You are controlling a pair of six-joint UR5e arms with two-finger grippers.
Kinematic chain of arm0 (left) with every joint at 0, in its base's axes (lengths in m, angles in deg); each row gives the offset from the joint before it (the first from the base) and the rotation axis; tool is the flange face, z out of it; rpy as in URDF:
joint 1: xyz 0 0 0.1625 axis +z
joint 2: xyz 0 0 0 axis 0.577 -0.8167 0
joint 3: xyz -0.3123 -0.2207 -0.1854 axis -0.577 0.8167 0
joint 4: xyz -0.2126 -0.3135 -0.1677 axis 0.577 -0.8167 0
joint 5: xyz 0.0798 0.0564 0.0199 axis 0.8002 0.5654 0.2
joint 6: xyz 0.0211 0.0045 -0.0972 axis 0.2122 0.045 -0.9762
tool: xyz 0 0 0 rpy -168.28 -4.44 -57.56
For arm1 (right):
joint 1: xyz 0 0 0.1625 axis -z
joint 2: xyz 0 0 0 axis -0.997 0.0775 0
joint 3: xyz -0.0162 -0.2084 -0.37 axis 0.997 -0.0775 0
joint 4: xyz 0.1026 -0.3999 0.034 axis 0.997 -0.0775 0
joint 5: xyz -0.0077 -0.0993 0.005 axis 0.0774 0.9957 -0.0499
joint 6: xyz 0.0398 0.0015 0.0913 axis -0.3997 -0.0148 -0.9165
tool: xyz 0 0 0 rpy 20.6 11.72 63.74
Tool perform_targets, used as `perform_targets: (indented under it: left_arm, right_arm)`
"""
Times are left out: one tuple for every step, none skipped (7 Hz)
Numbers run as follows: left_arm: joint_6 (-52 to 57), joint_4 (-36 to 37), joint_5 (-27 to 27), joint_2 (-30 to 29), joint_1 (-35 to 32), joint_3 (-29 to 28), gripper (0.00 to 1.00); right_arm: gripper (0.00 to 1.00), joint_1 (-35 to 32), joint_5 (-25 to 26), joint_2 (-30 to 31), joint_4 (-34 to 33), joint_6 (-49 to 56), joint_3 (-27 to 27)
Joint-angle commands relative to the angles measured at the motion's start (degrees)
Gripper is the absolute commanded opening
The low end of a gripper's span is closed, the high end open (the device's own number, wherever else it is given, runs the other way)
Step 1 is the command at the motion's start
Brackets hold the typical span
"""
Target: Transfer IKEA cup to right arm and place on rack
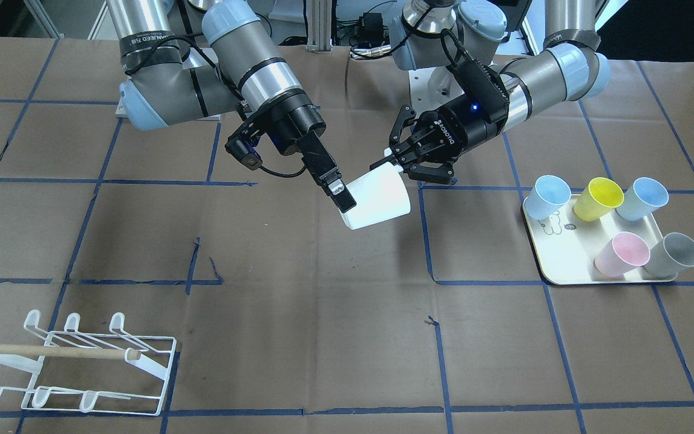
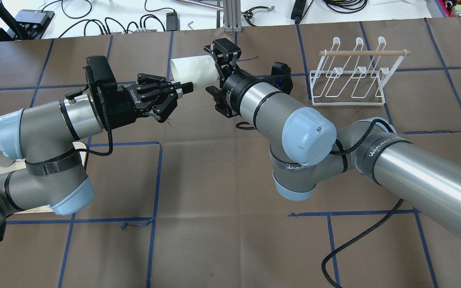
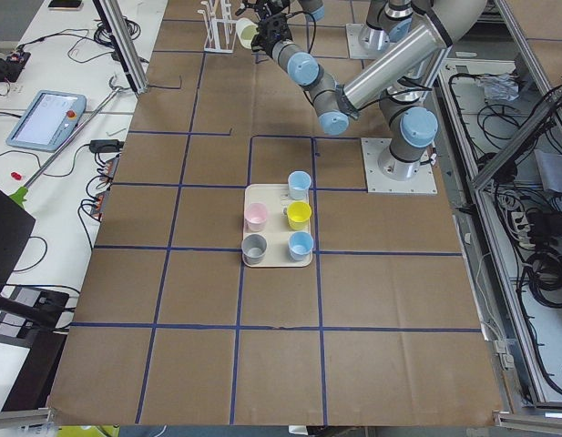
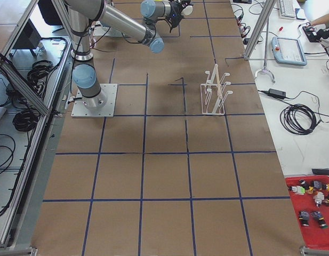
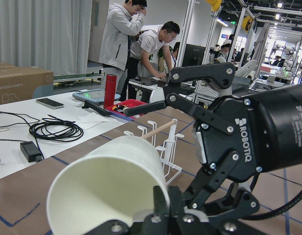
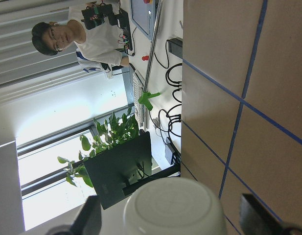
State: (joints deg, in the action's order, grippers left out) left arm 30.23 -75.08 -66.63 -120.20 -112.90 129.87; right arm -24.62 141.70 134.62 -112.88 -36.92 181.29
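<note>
Hand-over time, mid-air: the left gripper (image 2: 183,89) has the white cup (image 1: 378,196) pinched by the wall at its rim, and the right gripper (image 6: 169,198) sits at the cup's base end, fingers (image 6: 92,215) spread with a gap showing either side, so the cup hangs right between the two. Next, by my read, the right fingers must close squarely on that narrow end as the left one releases. It's a plain, smooth, tapered cup lying on its side, mouth toward the left gripper, closed base toward the right, with the rack (image 2: 364,52) well off beyond the right gripper, away from the left
</note>
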Motion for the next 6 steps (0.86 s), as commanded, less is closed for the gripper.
perform_targets:
  left_arm:
    - [0.0, 0.0, 0.0, 0.0, -0.1, 0.0, 0.03]
    - [0.0, 0.0, 0.0, 0.0, -0.1, 0.0, 0.03]
    - [0.0, 0.0, 0.0, 0.0, -0.1, 0.0, 0.03]
    - [0.0, 0.0, 0.1, 0.0, -0.1, 0.0, 0.03]
    - [0.0, 0.0, 0.1, 0.0, -0.1, 0.0, 0.03]
    - [0.0, 0.0, 0.0, 0.2, -0.2, 0.0, 0.03]
  right_arm:
    - [1.0, -0.5, 0.3, -1.0, 0.3, -0.8, -1.4]
    - [1.0, -0.7, 0.4, -1.0, 0.3, -0.8, -1.7]
    - [0.95, -0.8, 0.2, -1.0, 0.3, -0.8, -1.7]
    - [0.76, -0.7, -0.4, -1.0, 0.3, -0.7, -1.7]
    - [0.62, -0.7, -0.8, -1.0, 0.2, -0.5, -1.7]
    - [0.54, -0.7, -1.0, -1.0, 0.2, -0.3, -1.7]
